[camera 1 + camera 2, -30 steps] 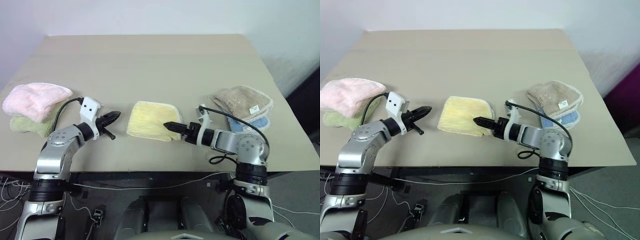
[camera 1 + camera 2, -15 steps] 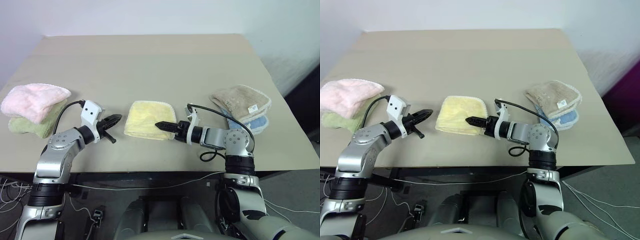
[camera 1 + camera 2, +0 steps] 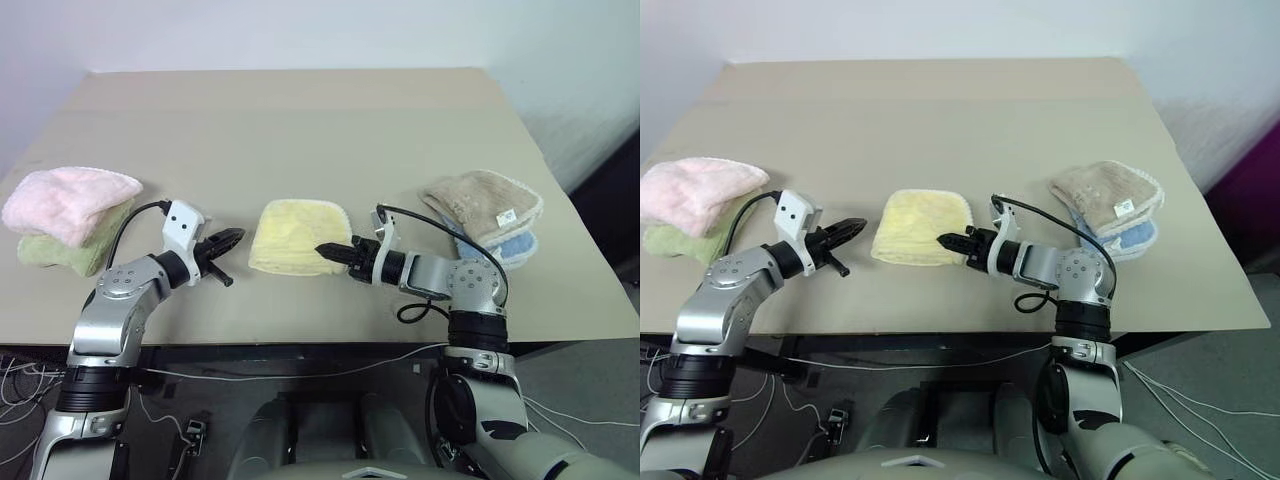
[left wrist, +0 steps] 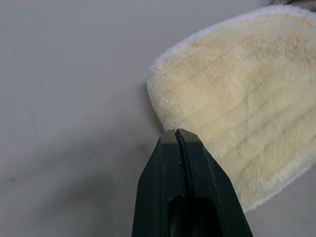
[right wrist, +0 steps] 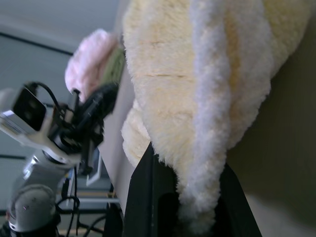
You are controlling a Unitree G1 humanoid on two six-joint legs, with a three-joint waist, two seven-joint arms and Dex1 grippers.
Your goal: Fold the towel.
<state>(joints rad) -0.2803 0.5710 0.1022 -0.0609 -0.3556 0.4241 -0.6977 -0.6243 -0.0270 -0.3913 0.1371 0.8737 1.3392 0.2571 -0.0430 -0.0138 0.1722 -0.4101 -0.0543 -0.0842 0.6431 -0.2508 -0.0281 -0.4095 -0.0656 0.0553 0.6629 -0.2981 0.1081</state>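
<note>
Plenty of bare table [image 3: 300,120] on the far side. The towel [image 3: 295,235] sits folded mid-table; right end effector [image 3: 322,251] clamped on its near-right corner, left end effector [image 3: 235,238] clenched empty just to its left.

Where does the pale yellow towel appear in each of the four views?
Left eye view: towel at table centre, between both arms.
Right eye view: centre, slightly left.
Left wrist view: beyond the shut left gripper, upper side.
Right wrist view: close up, its edge between the fingers.
Shared landmark: the towel's cream hem.
</note>
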